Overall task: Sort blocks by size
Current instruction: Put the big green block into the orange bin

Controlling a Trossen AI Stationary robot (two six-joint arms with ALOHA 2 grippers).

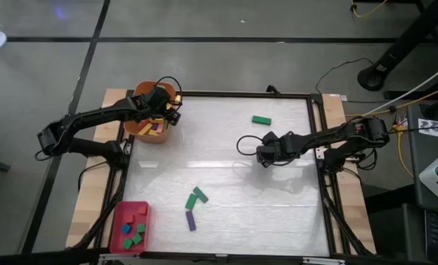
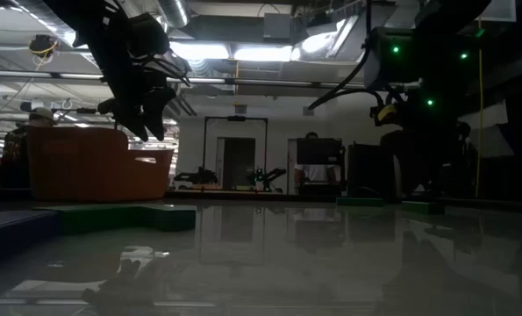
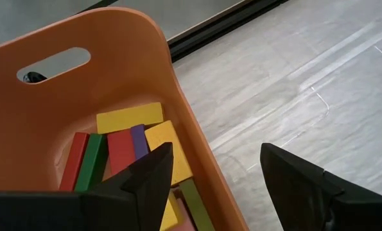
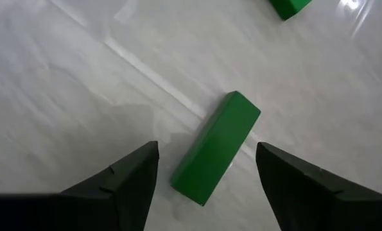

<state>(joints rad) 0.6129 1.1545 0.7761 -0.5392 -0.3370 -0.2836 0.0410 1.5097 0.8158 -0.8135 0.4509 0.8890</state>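
Observation:
My left gripper [image 1: 167,110] is open and empty above the near-right rim of the orange tub [image 1: 149,131]. In the left wrist view [image 3: 216,151] one finger stands over the tub's inside and the other over the table. The tub holds several bars [image 3: 130,117] in yellow, red, green and purple. My right gripper [image 1: 263,156] is open above the table's middle right. In the right wrist view [image 4: 207,145] a green bar [image 4: 216,157] lies flat on the table below and between its fingers, untouched. The gripper hides this bar in the high view.
Another green bar [image 1: 260,119] lies toward the far edge. Two green pieces [image 1: 196,197] and a purple bar [image 1: 191,220] lie near the front middle. A flat red tray [image 1: 121,234] at the front left holds small green, blue and red cubes.

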